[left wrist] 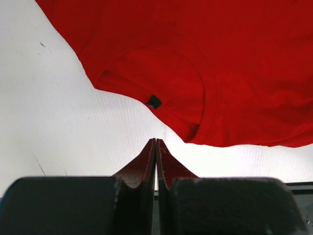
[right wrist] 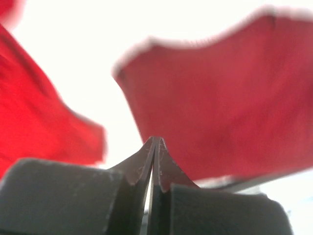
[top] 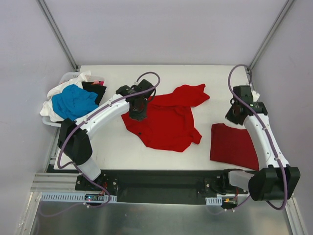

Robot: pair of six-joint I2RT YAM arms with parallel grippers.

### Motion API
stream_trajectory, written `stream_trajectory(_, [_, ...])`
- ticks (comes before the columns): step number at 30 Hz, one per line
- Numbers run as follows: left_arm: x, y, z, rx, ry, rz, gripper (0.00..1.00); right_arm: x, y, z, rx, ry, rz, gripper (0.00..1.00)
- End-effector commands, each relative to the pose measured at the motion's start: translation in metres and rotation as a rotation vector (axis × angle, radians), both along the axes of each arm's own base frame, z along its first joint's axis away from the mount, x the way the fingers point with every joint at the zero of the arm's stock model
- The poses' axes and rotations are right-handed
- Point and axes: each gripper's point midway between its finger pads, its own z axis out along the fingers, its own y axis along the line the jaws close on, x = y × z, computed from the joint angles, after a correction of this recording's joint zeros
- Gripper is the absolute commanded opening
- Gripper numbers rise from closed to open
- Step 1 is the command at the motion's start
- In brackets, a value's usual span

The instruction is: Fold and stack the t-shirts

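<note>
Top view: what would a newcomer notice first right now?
The bright red t-shirt sprawled unfolded mid-table, with the left gripper shut and empty at its left edge. A folded red shirt lies near right, beside the right arm; a blue, white and black pile sits far left.

the loose t-shirt [top: 166, 120] in the middle is plain bright red with a tiny black tag [left wrist: 154, 101] on it, and the table [top: 112, 147] under it is plain white. right of it the folded t-shirt [top: 234, 146] is a deeper, darker red; left of it a bright blue shirt [top: 73, 102] lies over a white shirt [top: 58, 90] and a black shirt [top: 97, 91]. my arms [top: 105, 115] are white with black joints and purple cables [top: 146, 76], and my fingers [left wrist: 144, 166] are dark, tinged red.
</note>
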Motion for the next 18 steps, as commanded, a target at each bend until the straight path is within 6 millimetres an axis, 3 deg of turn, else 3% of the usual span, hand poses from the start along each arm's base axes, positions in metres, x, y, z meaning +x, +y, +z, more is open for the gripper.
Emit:
stream_trajectory(1, [0.0,0.002,0.024,0.008,-0.071,-0.042,0.0,0.059,-0.013,0.034,-0.107,-0.162,0.039,0.01])
stream_trajectory(5, [0.007,0.004,0.032,0.026,-0.11,-0.052,0.0,0.037,-0.042,0.019,-0.387,-0.157,0.063,0.01])
stream_trajectory(9, [0.007,0.001,0.031,0.018,-0.101,-0.06,0.0,-0.005,-0.071,0.006,-0.559,-0.034,-0.023,0.01])
stream_trajectory(12, [0.005,-0.002,0.027,0.013,-0.08,-0.078,0.0,-0.03,-0.092,0.024,-0.714,0.111,-0.105,0.01])
stream_trajectory(13, [0.006,-0.004,0.025,0.012,-0.072,-0.084,0.0,-0.026,-0.091,0.028,-0.708,0.102,-0.155,0.01])
stream_trajectory(16, [0.006,-0.004,0.023,0.021,-0.065,-0.102,0.0,-0.04,-0.087,0.031,-0.653,0.109,-0.216,0.01])
stream_trajectory(18, [0.004,-0.006,0.022,0.008,-0.054,-0.099,0.0,-0.041,-0.066,0.012,-0.491,0.106,-0.203,0.01])
